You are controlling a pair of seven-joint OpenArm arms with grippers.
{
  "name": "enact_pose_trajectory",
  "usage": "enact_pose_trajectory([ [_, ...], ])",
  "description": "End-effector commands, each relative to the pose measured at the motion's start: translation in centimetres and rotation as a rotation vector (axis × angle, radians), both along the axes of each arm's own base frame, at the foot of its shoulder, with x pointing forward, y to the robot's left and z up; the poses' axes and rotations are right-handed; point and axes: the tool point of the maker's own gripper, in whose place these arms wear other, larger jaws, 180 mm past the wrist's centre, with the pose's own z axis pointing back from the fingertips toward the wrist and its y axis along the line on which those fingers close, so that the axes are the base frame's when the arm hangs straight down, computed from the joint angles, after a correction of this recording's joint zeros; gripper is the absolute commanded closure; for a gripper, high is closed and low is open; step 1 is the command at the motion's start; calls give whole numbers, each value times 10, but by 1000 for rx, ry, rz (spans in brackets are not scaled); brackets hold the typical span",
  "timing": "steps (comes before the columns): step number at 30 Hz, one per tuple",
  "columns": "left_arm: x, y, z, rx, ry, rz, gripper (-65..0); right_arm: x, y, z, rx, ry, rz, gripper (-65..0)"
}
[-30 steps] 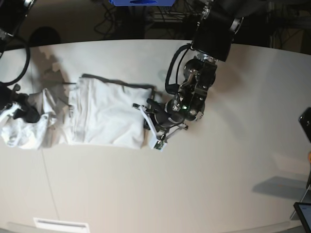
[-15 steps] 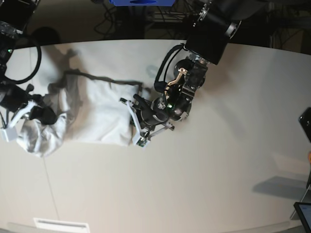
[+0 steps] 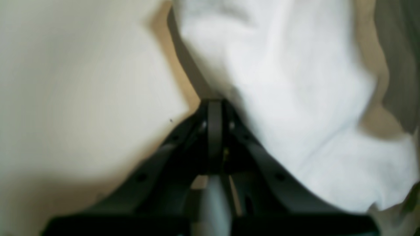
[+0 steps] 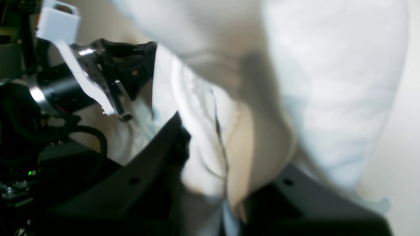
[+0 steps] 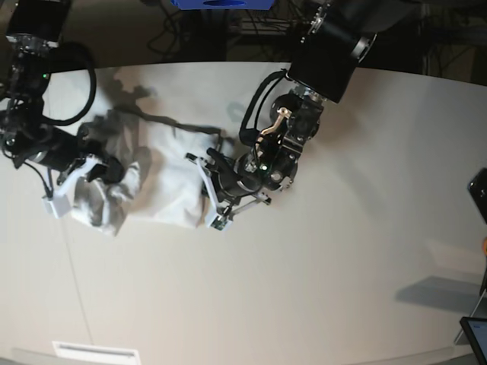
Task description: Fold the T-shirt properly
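Since a second ago the right gripper (image 5: 114, 171) has carried its bunched end of the T-shirt (image 5: 171, 179) inward from the table's left edge, toward 3 o'clock, and the left gripper (image 5: 207, 182) has slid a little toward 9 o'clock with the folded side.

At the left of the base view, the right gripper is clamped on a hanging wad of white cloth; its wrist view shows fabric pinched between the dark fingers (image 4: 157, 170). Bare tabletop (image 5: 319, 289) lies open at 6 o'clock of it, down to the near edge. The T-shirt sits left of centre on the table, its flatter folded panel between the two grippers, its far hem toward 12 o'clock.

Centre: the left gripper's jaws are pressed together at the shirt's right edge; whether cloth is caught there, the blurred wrist view does not settle. Its arm (image 5: 323, 57) comes in from 1 o'clock.

Rightward, wide off-white table stretches free. Dark devices (image 5: 478, 194) sit at the right border. Cables (image 5: 163, 34) and a blue object (image 5: 221, 4) lie beyond the far edge.
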Motion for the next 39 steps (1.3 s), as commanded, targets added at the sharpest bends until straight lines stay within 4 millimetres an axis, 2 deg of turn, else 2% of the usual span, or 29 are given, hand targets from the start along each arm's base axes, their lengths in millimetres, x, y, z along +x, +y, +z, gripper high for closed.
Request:
enact_pose_trajectory([
  [1,11,-6,15,-26,-43,-6,0,7,5,14,18,-50,15,0],
  [6,9,2,11,-9,-37,-2,0,6,20,9,90,16,-45,-1],
  [12,10,12,7,12,-37,3,0,2,19,3,120,76,-112,-1],
  [16,11,16,6,20,-37,5,0,3,26,18,128,11,-113,-1],
  [20,13,16,8,19,-42,6,0,0,33,18,135,21,-91,-7],
  [24,12,16,5,21,-34,7,0,-6,58,23,137,11,-2,-90],
  [30,5,23,-19,50,34,22,0,-12,93,29,149,-12,129,-183],
  [35,6,27,-20,56,31,23,0,-11,113,59,293,-96,215,-234],
  [39,5,48,-24,89,32,35,0,-5,114,78,370,-135,216,-283],
])
